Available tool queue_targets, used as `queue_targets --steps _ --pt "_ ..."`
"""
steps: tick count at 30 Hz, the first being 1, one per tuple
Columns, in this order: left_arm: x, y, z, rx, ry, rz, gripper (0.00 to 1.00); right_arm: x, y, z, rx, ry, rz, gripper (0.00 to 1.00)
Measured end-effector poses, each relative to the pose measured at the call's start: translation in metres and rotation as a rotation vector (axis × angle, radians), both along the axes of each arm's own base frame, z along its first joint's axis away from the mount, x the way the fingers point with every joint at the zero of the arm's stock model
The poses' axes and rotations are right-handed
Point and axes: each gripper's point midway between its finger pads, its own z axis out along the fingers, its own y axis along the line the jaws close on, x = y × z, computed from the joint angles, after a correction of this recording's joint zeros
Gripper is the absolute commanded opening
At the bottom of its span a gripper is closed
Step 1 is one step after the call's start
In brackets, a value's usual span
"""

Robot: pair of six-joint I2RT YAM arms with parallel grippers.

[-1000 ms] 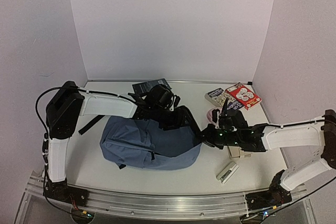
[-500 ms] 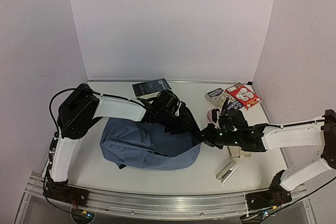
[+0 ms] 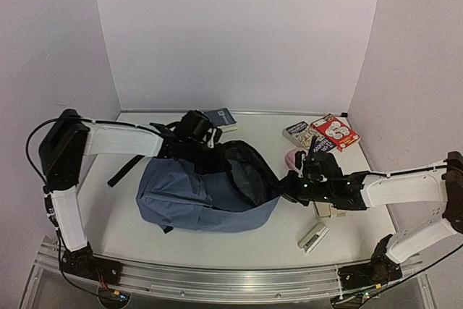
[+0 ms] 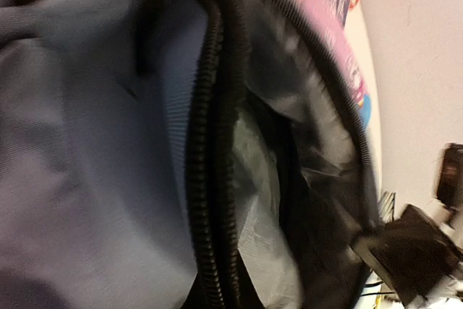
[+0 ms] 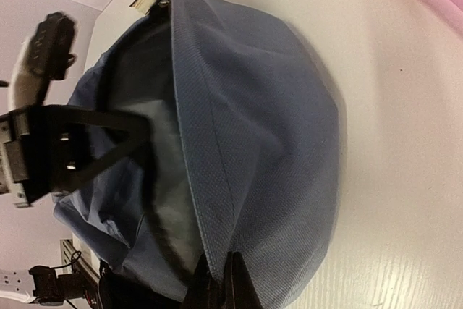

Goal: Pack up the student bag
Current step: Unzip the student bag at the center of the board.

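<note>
The dusty-blue bag [image 3: 192, 197] lay mid-way across the table [image 3: 278, 245], its mouth gaping on dark lining. The right gripper [image 3: 281, 192] pinched its right edge. The left gripper [image 3: 214, 148] sat at the far rim, its grip unclear.

A robotics test cell is shown. The white counter [image 3: 145, 235] is walled in by plain panels [image 3: 239, 34], and an aluminium rail [image 3: 217, 275] is fixed along its near edge.
</note>
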Motion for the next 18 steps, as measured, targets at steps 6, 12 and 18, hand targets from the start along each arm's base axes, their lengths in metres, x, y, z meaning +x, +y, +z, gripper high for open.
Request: queue_targets --steps 6,12,18 --pt "0.029 0.1 0.078 -0.028 -0.118 0.142 0.0 0.006 -0.006 -0.001 -0.01 -0.006 -0.027 0.0" --pt "0.025 0.177 0.071 0.062 -0.081 0.2 0.0 0.011 -0.002 -0.001 -0.018 -0.013 -0.022 0.0" --pt "0.014 0.211 0.047 0.176 -0.017 0.206 0.0 0.015 0.002 -0.001 -0.022 -0.017 -0.018 0.0"
